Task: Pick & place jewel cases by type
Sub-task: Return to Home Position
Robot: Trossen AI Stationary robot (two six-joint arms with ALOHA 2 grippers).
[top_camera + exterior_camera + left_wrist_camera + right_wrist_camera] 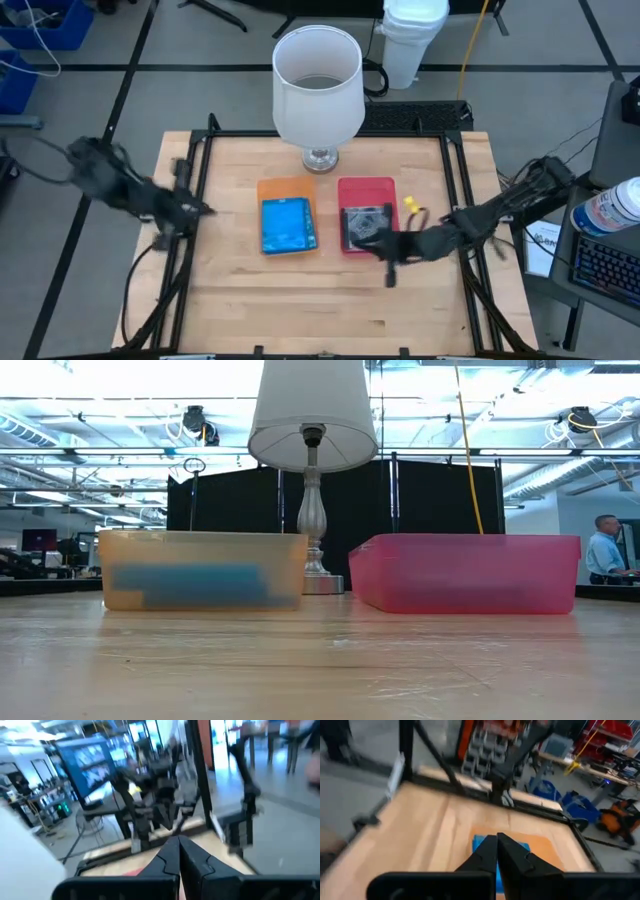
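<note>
Bright blue jewel cases lie flat in the orange tray; through the tray wall they show as a blue band. A dark grey jewel case lies in the red tray. My right gripper is shut, holds nothing, and hovers over the red tray's near-left part; its wrist view looks past the shut fingers at the blue case. My left gripper is shut at the table's left edge. Neither gripper appears in the low view.
A white-shaded lamp stands behind the trays, its base at the table's far middle. A small yellow object is attached to my right arm. Black frame rails border the table. Bare wood stretches along the near side.
</note>
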